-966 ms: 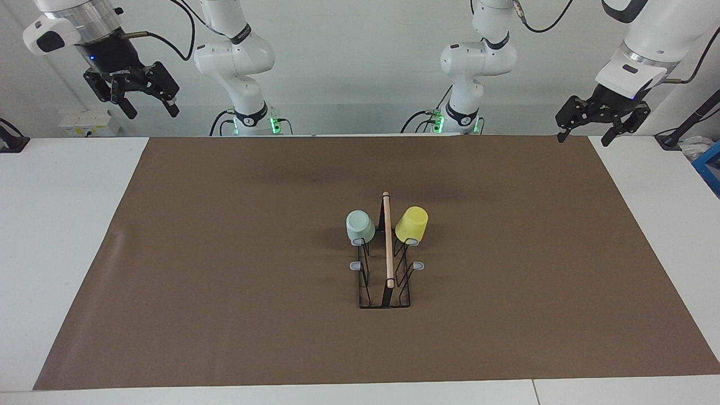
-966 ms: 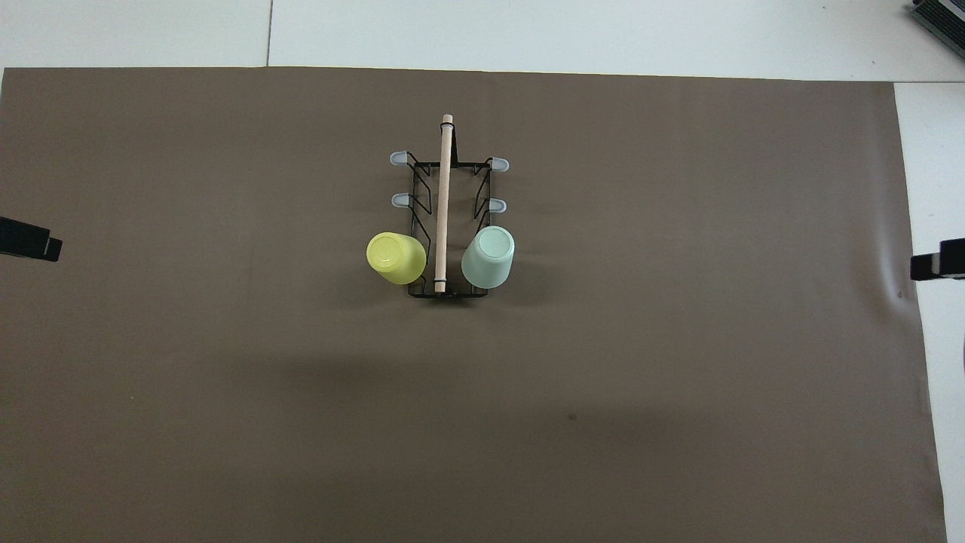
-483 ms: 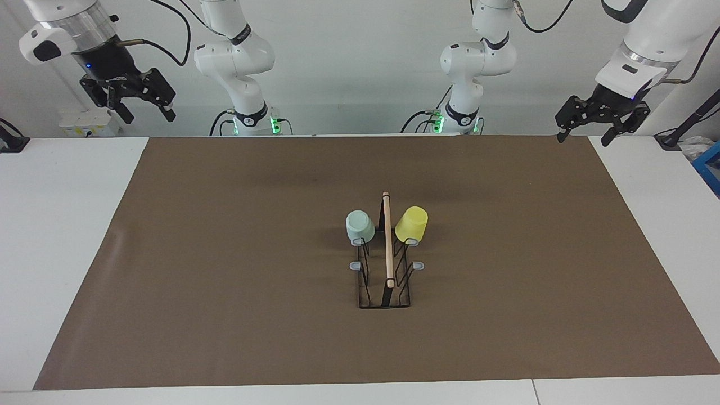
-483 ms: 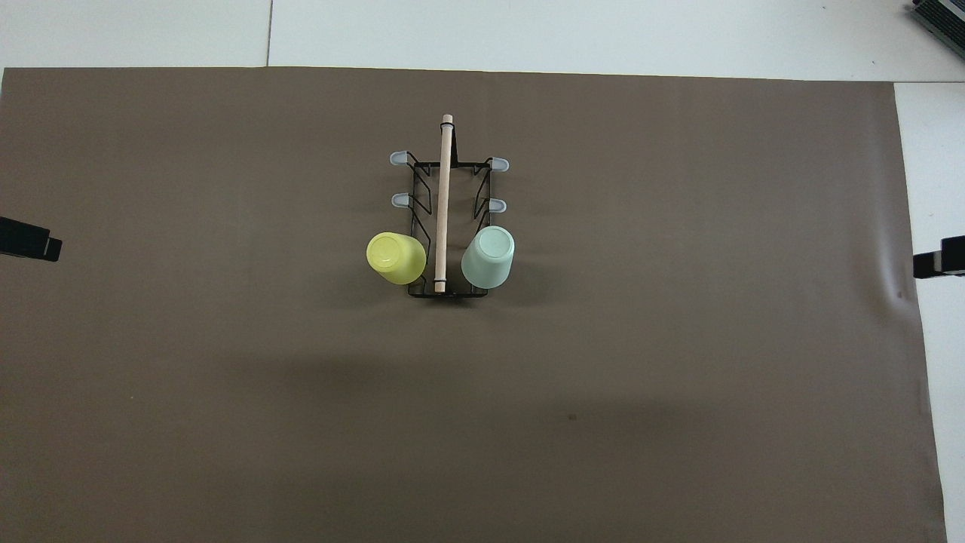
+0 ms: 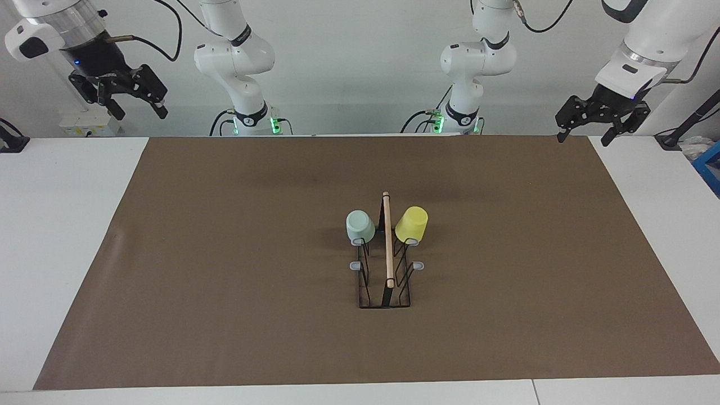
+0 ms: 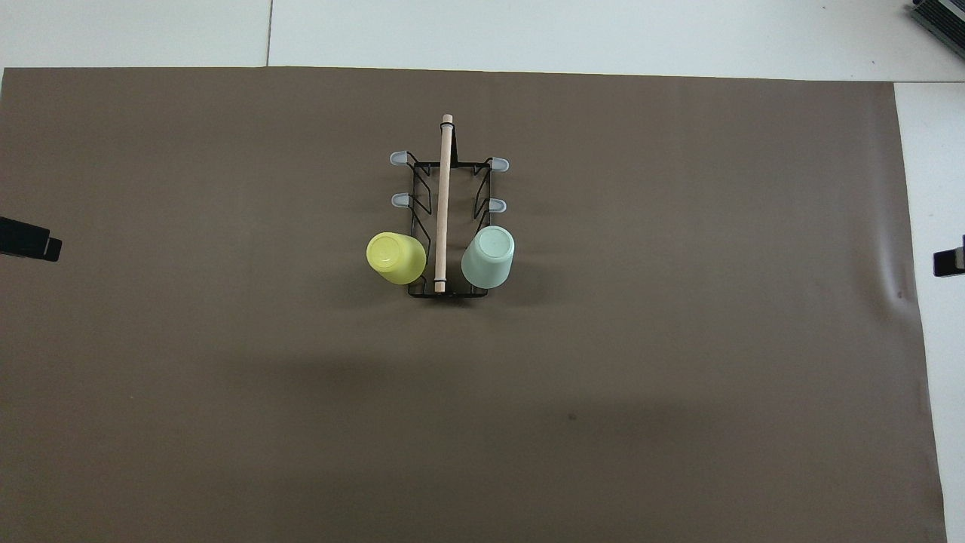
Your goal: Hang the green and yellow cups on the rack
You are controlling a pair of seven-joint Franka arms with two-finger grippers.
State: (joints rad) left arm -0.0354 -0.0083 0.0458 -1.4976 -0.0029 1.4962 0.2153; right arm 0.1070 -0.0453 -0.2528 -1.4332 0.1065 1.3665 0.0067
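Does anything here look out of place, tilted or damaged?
Nothing stands out. The green cup and yellow cup hang upside down on the rack, one each side of its rod.

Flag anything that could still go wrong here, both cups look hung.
1. The yellow cup sits tilted on its peg of the rack, so a bump might tip it off.
2. The green cup also hangs on an end peg nearest the robots, so any arm sweep across the rack could catch it.
Both the left gripper and right gripper are open, raised and away.
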